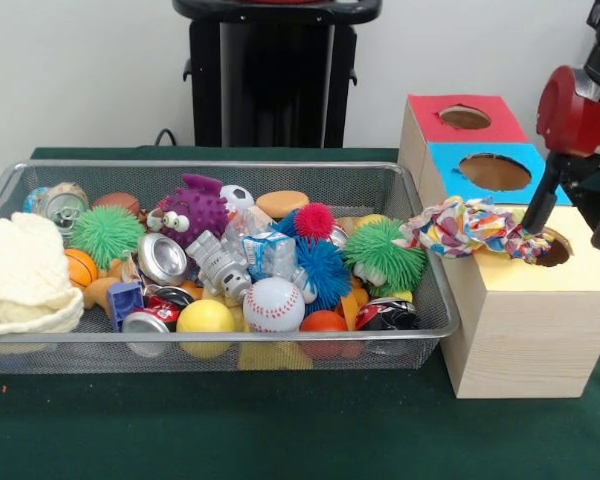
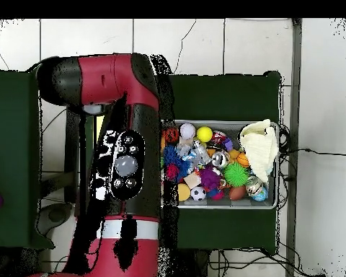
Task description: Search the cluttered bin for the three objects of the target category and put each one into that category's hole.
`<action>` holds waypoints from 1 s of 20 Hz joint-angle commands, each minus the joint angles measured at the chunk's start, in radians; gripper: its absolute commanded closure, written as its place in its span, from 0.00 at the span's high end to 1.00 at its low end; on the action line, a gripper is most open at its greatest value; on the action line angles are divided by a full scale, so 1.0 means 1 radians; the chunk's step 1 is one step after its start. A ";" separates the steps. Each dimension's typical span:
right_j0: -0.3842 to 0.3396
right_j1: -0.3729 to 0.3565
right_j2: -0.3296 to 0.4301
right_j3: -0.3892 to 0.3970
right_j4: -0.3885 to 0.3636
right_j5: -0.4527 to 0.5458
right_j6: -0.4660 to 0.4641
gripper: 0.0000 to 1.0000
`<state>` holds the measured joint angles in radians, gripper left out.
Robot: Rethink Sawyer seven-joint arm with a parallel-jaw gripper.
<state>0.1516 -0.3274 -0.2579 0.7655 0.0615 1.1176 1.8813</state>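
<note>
The wire mesh bin (image 1: 230, 168) is full of toys; it also shows in the overhead view (image 2: 277, 166). One multicolour printed cloth piece (image 1: 460, 226) lies stretched from the bin's right rim across the yellow top (image 1: 540, 278) of the wooden box. Its far end rests at the left edge of the round hole (image 1: 557, 250). My gripper (image 1: 568, 238) hangs over that hole with its fingers spread. The left finger (image 1: 543, 198) touches the cloth's end. I see no other printed cloth pieces in the bin. In the overhead view the arm hides the gripper and the boxes.
A large cream knitted cloth (image 1: 22, 275) fills the bin's left end. Balls, spiky toys (image 1: 383, 252), crushed cans and a baseball (image 1: 273, 304) crowd the rest. The blue-topped hole (image 1: 495, 172) and the red-topped hole (image 1: 465, 117) lie behind the yellow box.
</note>
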 commanded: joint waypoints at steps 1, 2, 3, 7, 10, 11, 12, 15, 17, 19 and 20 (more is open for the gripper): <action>-0.059 -0.043 0.079 0.119 -0.028 0.010 -0.051 1.00; -0.066 -0.048 0.083 0.130 -0.028 0.004 -0.063 1.00; -0.075 -0.054 0.089 0.139 -0.029 0.002 -0.084 1.00; -0.095 -0.063 0.096 0.149 -0.047 0.016 -0.147 1.00; -0.102 -0.058 0.101 0.137 -0.057 0.023 -0.162 1.00; -0.105 -0.058 0.103 0.135 -0.060 0.024 -0.169 1.00; -0.106 -0.058 0.104 0.133 -0.063 0.025 -0.172 1.00; -0.115 -0.051 0.107 0.117 -0.071 0.035 -0.186 1.00; -0.121 -0.048 0.111 0.110 -0.074 0.039 -0.192 1.00; -0.125 -0.047 0.114 0.110 -0.078 0.034 -0.195 1.00; -0.126 -0.048 0.117 0.114 -0.080 0.031 -0.194 1.00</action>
<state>0.0547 -0.3889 -0.2533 0.7784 0.0380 1.1176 1.8811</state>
